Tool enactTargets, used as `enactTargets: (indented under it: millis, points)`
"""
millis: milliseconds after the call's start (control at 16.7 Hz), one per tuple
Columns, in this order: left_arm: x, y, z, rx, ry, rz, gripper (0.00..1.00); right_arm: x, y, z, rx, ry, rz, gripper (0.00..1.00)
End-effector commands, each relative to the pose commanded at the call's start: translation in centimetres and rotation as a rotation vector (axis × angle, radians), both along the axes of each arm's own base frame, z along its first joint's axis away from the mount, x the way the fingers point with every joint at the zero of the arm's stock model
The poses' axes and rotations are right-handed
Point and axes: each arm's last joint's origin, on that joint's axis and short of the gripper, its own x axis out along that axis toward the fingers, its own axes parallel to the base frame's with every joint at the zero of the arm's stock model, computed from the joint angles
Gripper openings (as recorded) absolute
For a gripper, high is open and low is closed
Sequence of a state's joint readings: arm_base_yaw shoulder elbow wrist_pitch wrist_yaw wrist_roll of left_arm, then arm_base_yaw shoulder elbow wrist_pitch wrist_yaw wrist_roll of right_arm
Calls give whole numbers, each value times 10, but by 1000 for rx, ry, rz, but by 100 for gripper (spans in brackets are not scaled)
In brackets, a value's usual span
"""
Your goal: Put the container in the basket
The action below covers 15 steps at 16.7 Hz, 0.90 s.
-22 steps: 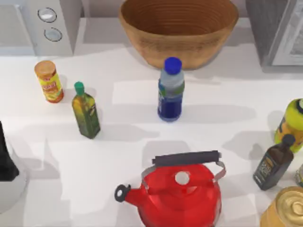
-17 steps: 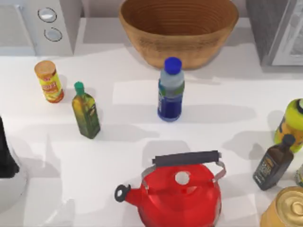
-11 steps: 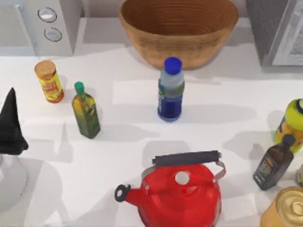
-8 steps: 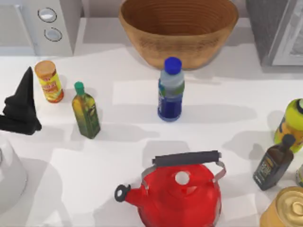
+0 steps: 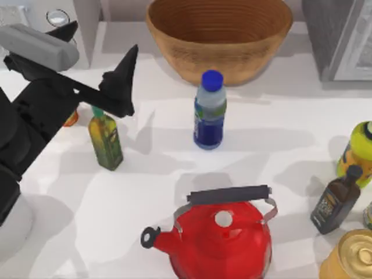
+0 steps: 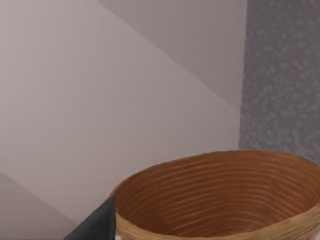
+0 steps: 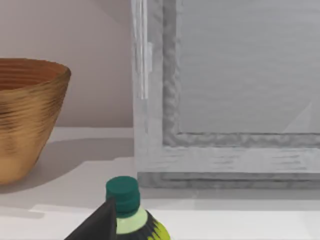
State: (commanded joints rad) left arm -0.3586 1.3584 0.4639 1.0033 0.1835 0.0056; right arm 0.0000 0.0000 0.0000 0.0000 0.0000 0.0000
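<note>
The container [image 5: 210,110], a clear bottle with a blue cap and a dark blue lower half, stands upright mid-table, just in front of the basket [image 5: 221,61]. This wide wicker bowl sits at the back centre and also fills the lower part of the left wrist view [image 6: 220,200]. My left gripper [image 5: 106,36] hovers open at the back left, above the olive oil bottle and well left of the container, holding nothing. One dark finger [image 6: 95,225] shows in its wrist view. In the right wrist view a single dark finger [image 7: 97,225] stands off-centre, with the gripper open and empty.
A green-capped olive oil bottle [image 5: 105,139] stands under my left arm. A red kettle [image 5: 224,235] sits at the front centre. At the right edge are a dark brown bottle [image 5: 335,200], a yellow-green bottle [image 5: 360,151] and a gold can [image 5: 351,256]. A grey appliance [image 5: 343,35] stands back right.
My left arm has swung in from the left edge, up and to the right, so its gripper now hangs over the olive oil bottle. The bottles and basket have not moved.
</note>
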Motion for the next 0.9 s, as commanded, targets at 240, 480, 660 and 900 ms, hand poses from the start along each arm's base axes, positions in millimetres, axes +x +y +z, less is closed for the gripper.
enactTargets:
  millis: [240,480,660,900]
  points:
    - [34,-43,-46,10,5,-133,100,0,0,0,0,0,0,100]
    - [46,-73,-106,28,31,-231,100,0,0,0,0,0,0,100]
    - [44,-81,-146,46,63,-270,100,0,0,0,0,0,0,100]
    - [39,-78,-175,63,100,-278,100,0,0,0,0,0,0,100]
